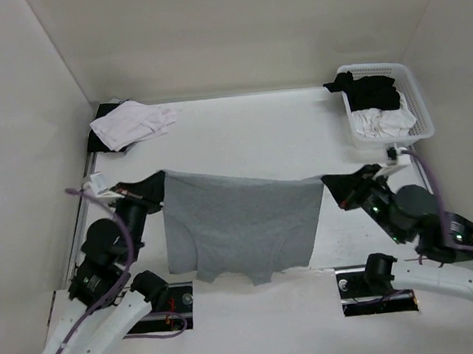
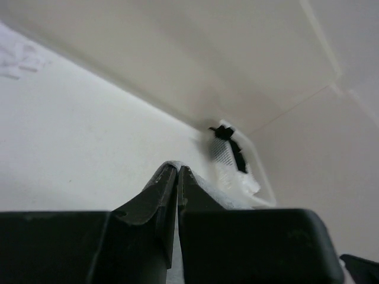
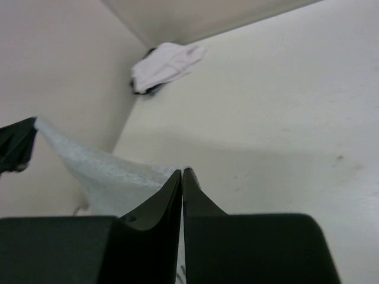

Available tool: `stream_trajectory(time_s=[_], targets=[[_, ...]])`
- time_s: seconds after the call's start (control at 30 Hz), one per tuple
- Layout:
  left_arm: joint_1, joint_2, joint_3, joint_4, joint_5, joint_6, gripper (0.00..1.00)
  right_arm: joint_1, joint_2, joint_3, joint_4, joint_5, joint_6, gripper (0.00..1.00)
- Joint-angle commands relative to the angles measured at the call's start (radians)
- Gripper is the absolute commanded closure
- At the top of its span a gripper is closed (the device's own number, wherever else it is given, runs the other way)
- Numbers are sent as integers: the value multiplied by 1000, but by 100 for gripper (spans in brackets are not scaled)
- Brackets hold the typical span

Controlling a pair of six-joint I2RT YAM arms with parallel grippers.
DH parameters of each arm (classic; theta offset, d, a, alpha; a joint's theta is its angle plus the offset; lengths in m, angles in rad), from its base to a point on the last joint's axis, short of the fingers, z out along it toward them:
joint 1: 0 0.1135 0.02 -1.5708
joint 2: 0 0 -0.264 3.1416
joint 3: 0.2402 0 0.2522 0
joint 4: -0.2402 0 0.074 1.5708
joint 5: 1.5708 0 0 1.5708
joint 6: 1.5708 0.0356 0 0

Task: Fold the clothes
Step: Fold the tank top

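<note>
The grey tank top (image 1: 241,230) is up in the air, strung out like a banner between the two arms over the near half of the desk (image 1: 258,134). The straight hem runs along the top and the straps and scooped neck dangle at the bottom, so it's basically held upside down. I'd guess that's on purpose: holding it by the two hem corners lets gravity pull the fabric flat and square before it gets laid down for the first fold.

The left fingers (image 2: 160,195) are pressed together with a sliver of pale knit pinched right at the tips. Same deal for the right fingers (image 3: 163,198): clamped on the other corner, and its wrist view shows the cloth stretching off toward the left arm. The top edge sags only a little, so there's decent tension across it.

Further out, a white garment (image 1: 134,123) sits crumpled in the back left corner, and a white basket (image 1: 405,138) with black and white clothes is in the back right. Both are well apart from the shirt.
</note>
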Motion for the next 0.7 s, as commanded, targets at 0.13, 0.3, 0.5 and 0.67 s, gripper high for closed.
stream_trajectory(time_s=[0.13,0.3,0.5,0.67], targets=[[129,370,-157,267,61,31,99,-611,346,-153,370,-502,-89,96],[307,739,-118,510,153,18,99,-797,713,-94,591,-658,-48,96],[407,1114,48,670,241,-56,99,-865,1098,196,621,-718,-58,97],[441,1171,113,684,298,-94,99,-870,1149,279,593,-738,-58,97]])
